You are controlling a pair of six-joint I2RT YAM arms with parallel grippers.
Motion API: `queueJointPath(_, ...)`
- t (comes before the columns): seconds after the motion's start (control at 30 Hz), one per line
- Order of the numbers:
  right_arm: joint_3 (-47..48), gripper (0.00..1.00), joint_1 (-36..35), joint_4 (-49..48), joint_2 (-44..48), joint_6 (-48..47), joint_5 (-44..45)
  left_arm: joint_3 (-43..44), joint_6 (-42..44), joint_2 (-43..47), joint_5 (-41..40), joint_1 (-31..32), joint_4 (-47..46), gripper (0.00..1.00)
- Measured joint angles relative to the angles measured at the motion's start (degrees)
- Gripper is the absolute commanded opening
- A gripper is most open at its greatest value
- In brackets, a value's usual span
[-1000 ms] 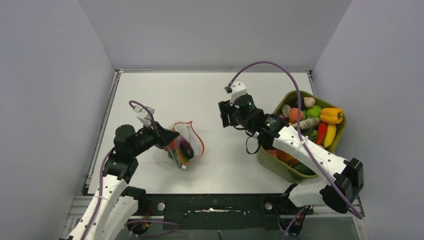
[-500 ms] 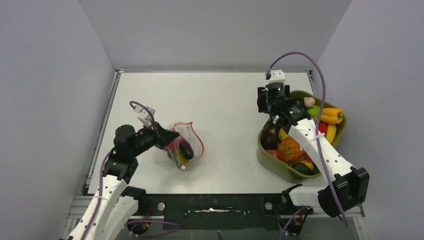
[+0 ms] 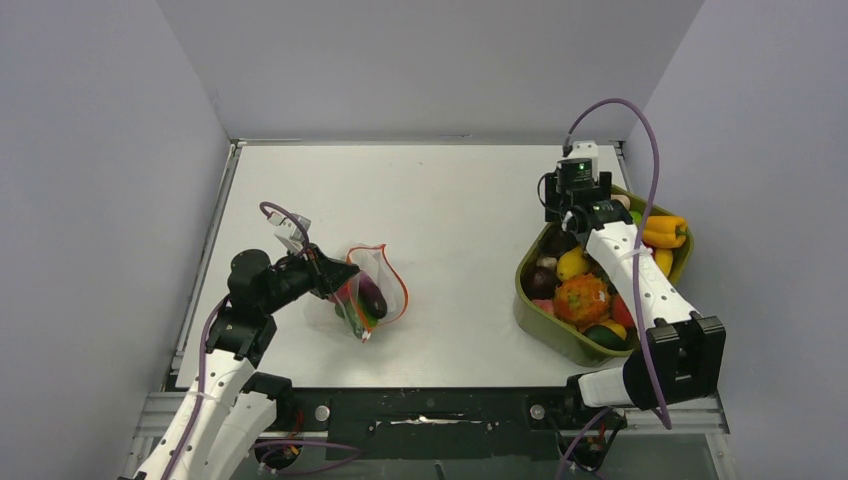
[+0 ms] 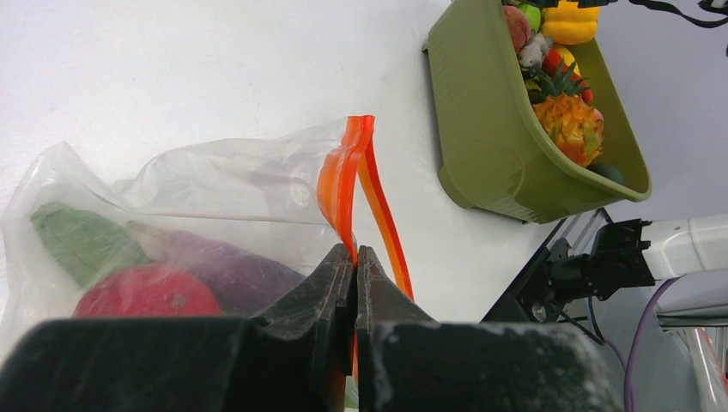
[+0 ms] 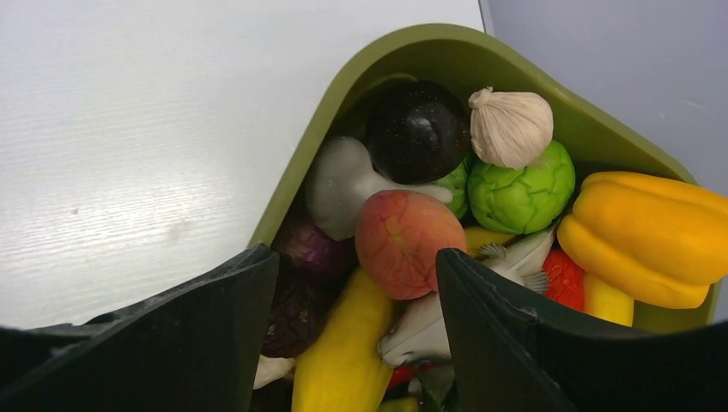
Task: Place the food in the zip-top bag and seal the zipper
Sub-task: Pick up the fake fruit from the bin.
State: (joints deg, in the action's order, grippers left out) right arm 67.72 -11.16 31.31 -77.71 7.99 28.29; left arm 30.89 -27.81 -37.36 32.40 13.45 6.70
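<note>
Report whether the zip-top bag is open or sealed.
Open: the zipper strips loop apart; the left gripper pinches one edge.

A white table (image 3: 440, 190) sits enclosed by 3 plain pale-grey walls (image 3: 430, 60) under soft, even light.

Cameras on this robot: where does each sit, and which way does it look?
Top external: high above and behind the arms, looking down on the table; both arms show.
Left wrist: on the left arm, looking along the left gripper, shut on the zipper of the zip-top bag; its dark fingers show.
Right wrist: on the right arm, looking down past the open right gripper, fingers in view, into the green tub of food.
Shared: top and left wrist both show the zip-top bag and green tub.
</note>
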Motion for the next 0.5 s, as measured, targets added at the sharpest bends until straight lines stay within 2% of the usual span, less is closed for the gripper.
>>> queueJointPath(0.27, -0.39, 0.72, 5.64, -0.39, -3.65, -1.18, -0.24, 0.0, 0.02, -0.04, 0.0, 0.0, 0.0, 0.0)
queueJointPath(0.5, -0.66, 0.74, 7.89, -1.44, -4.26, -1.55, -0.81, 0.0, 0.0, -0.04, 0.0, 0.0, 0.0, 0.0)
